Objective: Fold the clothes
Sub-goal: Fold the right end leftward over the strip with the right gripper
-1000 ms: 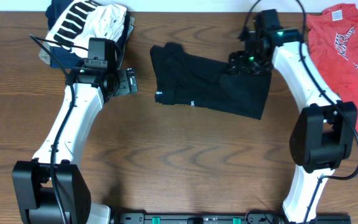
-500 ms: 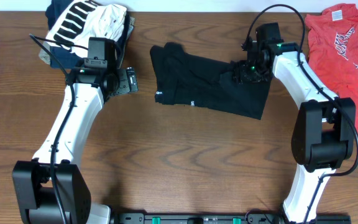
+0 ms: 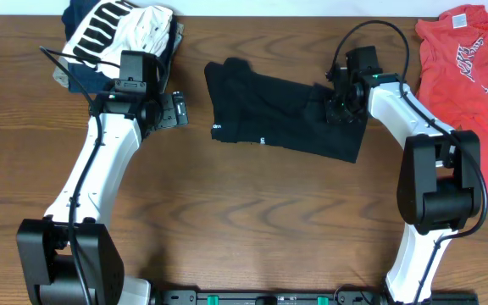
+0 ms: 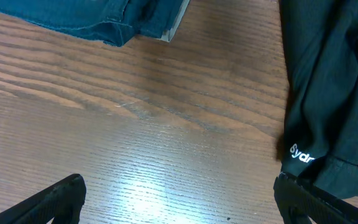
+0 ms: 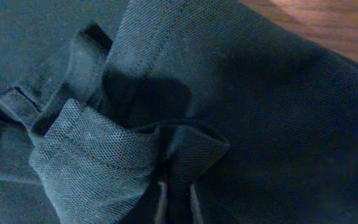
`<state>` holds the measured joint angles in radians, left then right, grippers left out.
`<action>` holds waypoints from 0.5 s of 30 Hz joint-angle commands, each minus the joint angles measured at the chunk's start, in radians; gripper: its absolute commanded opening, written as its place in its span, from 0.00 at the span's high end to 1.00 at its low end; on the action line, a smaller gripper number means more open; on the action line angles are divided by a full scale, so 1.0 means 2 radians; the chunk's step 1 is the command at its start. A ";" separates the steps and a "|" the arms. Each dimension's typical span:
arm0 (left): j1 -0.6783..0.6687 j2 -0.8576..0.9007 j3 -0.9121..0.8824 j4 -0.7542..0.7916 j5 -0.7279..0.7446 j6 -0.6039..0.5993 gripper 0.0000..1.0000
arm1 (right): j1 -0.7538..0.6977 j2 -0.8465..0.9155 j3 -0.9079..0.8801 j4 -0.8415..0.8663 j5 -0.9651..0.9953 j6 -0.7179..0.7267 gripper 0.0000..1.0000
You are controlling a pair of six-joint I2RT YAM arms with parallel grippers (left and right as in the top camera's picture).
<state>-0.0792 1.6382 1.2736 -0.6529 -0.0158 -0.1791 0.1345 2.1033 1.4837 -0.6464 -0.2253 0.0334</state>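
A black short-sleeved shirt lies crumpled on the wooden table at centre back. At the shirt's upper right corner, my right gripper presses down into the cloth. In the right wrist view the fingers stand almost together, with a raised fold of the black shirt pinched between them. My left gripper hovers open just left of the shirt. The left wrist view shows its fingers spread wide over bare wood, the shirt's hem with a small white logo beside the right finger. A coral-red T-shirt lies at the far right.
A pile of other garments, striped black-and-white, white and dark blue, sits at the back left behind the left arm. Blue denim from it shows at the top of the left wrist view. The table's back edge runs just beyond the clothes.
My right gripper has shifted slightly left and down onto the shirt's upper right corner and its fingers have come together on a fold. The left arm has not moved.
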 commanded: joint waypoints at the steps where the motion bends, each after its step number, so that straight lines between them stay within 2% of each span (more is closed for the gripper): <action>1: 0.002 0.003 0.003 0.000 -0.007 0.005 0.02 | 0.002 -0.018 0.014 -0.004 -0.021 -0.004 0.92; 10: 0.002 0.003 0.003 0.000 -0.007 0.005 0.02 | 0.046 -0.064 0.024 -0.036 -0.066 0.002 0.92; 13: 0.002 0.003 0.003 0.000 -0.007 0.005 0.02 | 0.080 -0.063 0.023 -0.056 -0.065 0.005 0.85; 15: 0.002 0.003 0.003 0.000 -0.007 0.005 0.02 | 0.099 -0.063 0.023 -0.064 -0.061 0.005 0.76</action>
<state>-0.0792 1.6382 1.2736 -0.6529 -0.0154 -0.1787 0.2775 1.9865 1.5230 -0.7597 -0.3271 0.0452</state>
